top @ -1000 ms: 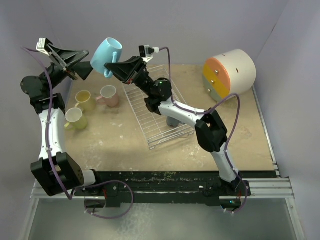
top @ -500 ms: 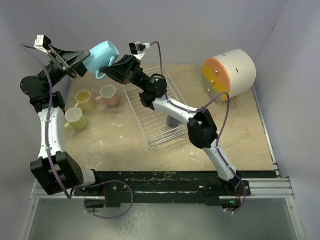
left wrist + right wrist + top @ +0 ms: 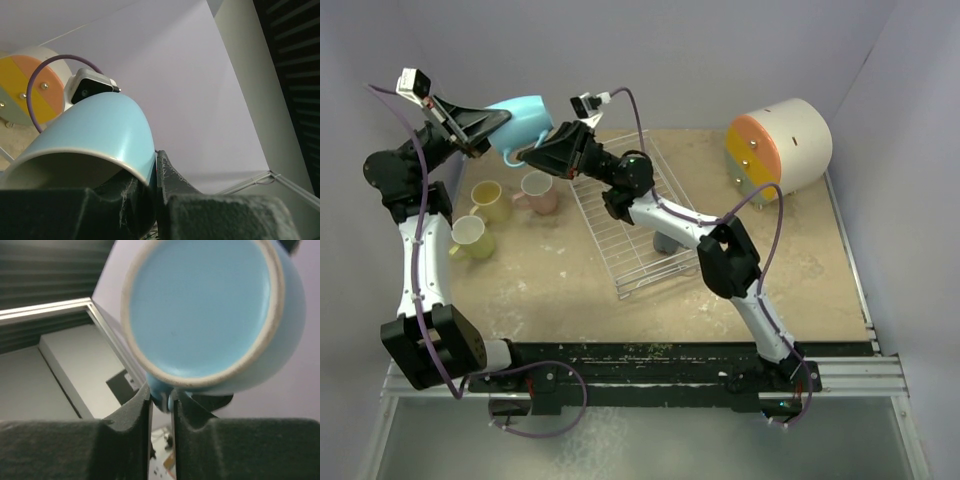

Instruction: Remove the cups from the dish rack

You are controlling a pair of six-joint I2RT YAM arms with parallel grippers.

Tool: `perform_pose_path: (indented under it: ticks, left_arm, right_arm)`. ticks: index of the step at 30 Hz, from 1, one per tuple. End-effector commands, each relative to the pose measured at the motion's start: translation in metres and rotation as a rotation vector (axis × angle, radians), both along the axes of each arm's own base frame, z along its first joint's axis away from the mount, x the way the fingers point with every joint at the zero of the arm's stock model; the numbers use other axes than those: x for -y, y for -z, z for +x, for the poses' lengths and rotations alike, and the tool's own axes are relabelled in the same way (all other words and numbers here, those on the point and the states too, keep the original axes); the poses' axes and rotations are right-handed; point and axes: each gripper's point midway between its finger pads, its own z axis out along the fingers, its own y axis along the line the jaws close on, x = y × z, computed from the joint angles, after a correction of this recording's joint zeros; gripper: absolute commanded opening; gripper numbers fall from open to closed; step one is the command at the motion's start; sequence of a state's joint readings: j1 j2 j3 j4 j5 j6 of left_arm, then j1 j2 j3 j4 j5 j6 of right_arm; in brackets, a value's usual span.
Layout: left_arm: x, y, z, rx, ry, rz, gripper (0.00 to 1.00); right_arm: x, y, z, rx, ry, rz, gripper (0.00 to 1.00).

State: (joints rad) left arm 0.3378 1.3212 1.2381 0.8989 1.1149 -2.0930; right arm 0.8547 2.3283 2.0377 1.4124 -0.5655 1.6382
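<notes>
1. Hanging in the air beyond the far left corner of the dish rack (image 3: 617, 236), well above the table (image 3: 800, 280): light blue mug (image 3: 528, 115), tipped on its side, mouth turned away from the rack, base turned toward it.
2. Closed on the rim of that mug: left gripper (image 3: 502, 128). In the left wrist view, one finger (image 3: 115, 200) is inside the mouth and the other (image 3: 172, 175) outside, with the wall of the light blue mug (image 3: 95, 125) pinched between them.
3. Clamped on the mug's handle from the rack side: right gripper (image 3: 532, 155). In the right wrist view, both fingers (image 3: 135, 410) are almost together with the blue handle squeezed in the slit. The round base of the light blue mug (image 3: 200, 305) faces the lens.
4. Standing upright on the table left of the dish rack: pink mug (image 3: 537, 190) nearest the rack, cream-yellow mug (image 3: 485, 200) just beside it, lime green mug (image 3: 470, 235) further from the rack and toward its near end.
5. At the near right part of the dish rack, half hidden under the right arm: grey-blue mug (image 3: 665, 242). Inside the wires or just at their edge, cannot tell.
6. Well apart to the right of the dish rack: round cream drawer unit (image 3: 790, 140), its flat face banded orange, yellow and pale green, with small knobs. Seen again behind the mug in the left wrist view (image 3: 30, 85).
7. Just past the mug in the left wrist view: white wrist camera (image 3: 90, 89) of the right arm, with a purple cable (image 3: 37, 95) looping from it.
</notes>
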Motion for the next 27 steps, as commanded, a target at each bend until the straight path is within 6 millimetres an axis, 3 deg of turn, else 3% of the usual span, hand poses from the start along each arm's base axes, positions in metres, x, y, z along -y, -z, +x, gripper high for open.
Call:
perform_pose_path:
  ticks: [1, 3, 7, 8, 9, 14, 17, 21, 27]
  left_arm:
    - [0.005, -0.043, -0.022, 0.237, -0.067, -0.002, 0.00]
    - [0.003, -0.036, -0.017, 0.236, -0.077, 0.009, 0.00]
    - [0.001, -0.034, -0.014, 0.307, -0.100, 0.065, 0.00]
    - [0.002, -0.036, -0.015, 0.345, -0.115, 0.102, 0.00]
    - [0.002, -0.037, -0.016, 0.375, -0.129, 0.144, 0.00]
    - [0.005, -0.035, -0.019, 0.534, -0.245, 0.503, 0.00]
    - [-0.004, -0.025, -0.018, 0.584, -0.347, 0.743, 0.00]
    - [-0.014, 0.026, -0.015, 0.493, -0.281, 0.935, 0.00]
    - [-0.019, 0.127, -0.016, 0.375, -0.089, 1.216, 0.00]
  right_arm:
    - [-0.009, 0.019, -0.041, 0.080, -0.124, -0.161, 0.29]
    - [-0.005, 0.026, -0.036, 0.068, -0.100, -0.195, 0.39]
    - [0.011, 0.035, -0.025, 0.042, -0.025, -0.256, 0.46]
    - [0.015, 0.038, -0.022, 0.041, -0.006, -0.275, 0.57]
    - [0.021, 0.038, -0.021, 0.044, 0.012, -0.290, 0.74]
    - [0.069, 0.039, -0.004, 0.056, 0.196, -0.396, 0.98]
    - [0.101, 0.043, 0.016, 0.050, 0.361, -0.509, 1.00]
    - [0.139, 0.042, 0.041, 0.037, 0.597, -0.673, 1.00]
    - [0.180, 0.055, 0.066, 0.010, 0.872, -0.923, 1.00]
